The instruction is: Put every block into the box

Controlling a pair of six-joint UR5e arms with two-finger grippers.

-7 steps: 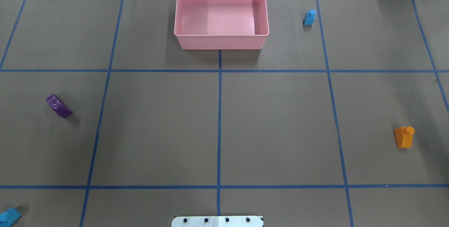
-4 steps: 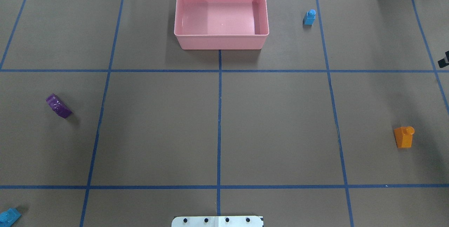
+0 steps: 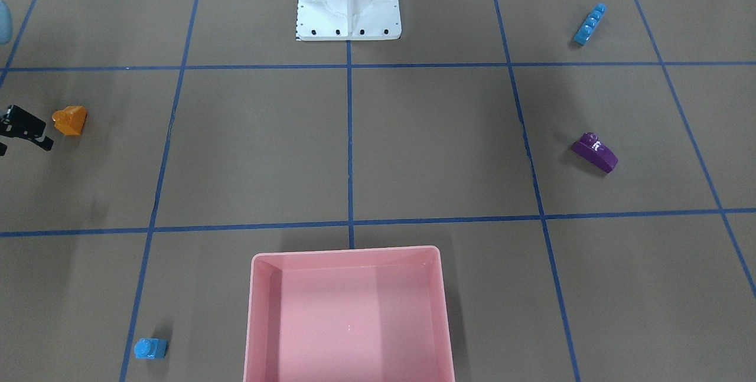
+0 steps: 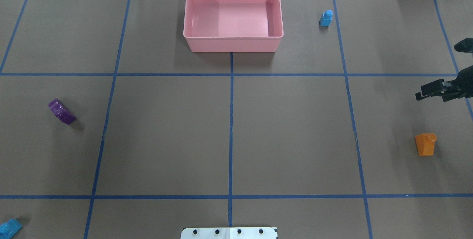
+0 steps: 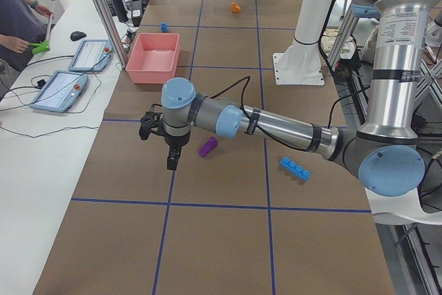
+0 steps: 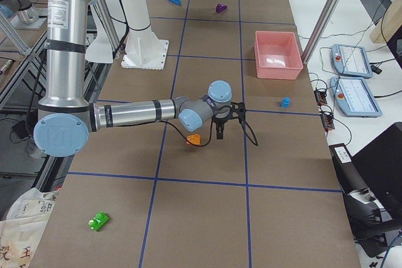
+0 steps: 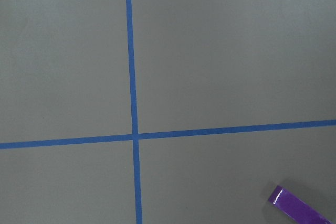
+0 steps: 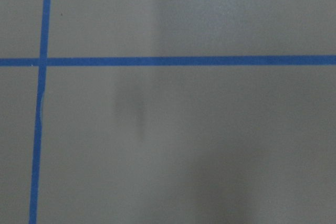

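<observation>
The pink box [image 4: 232, 44] stands empty at the far middle of the table. The small blue block [image 4: 326, 18] stands to its right. The orange block [image 4: 425, 144] is at the right. My right gripper [image 4: 437, 71] hovers open and empty beyond it, at the right edge. The purple block [image 4: 61, 111] lies at the left and shows in the left wrist view [image 7: 296, 208]. The long blue block [image 4: 9, 227] lies near left. The green block [image 6: 98, 220] lies far out on my right side. My left gripper [image 5: 166, 146] hangs beside the purple block [image 5: 208, 146]; it is empty, but I cannot tell whether it is open or closed.
The white robot base [image 4: 229, 232] sits at the near middle edge. Blue tape lines divide the brown table into squares. An operator [image 5: 17, 29] and tablets [image 5: 65, 84] are at a side table beyond the box.
My right gripper has come into the overhead view from the right edge and moved left, above the orange block. The blocks and box have not moved.
</observation>
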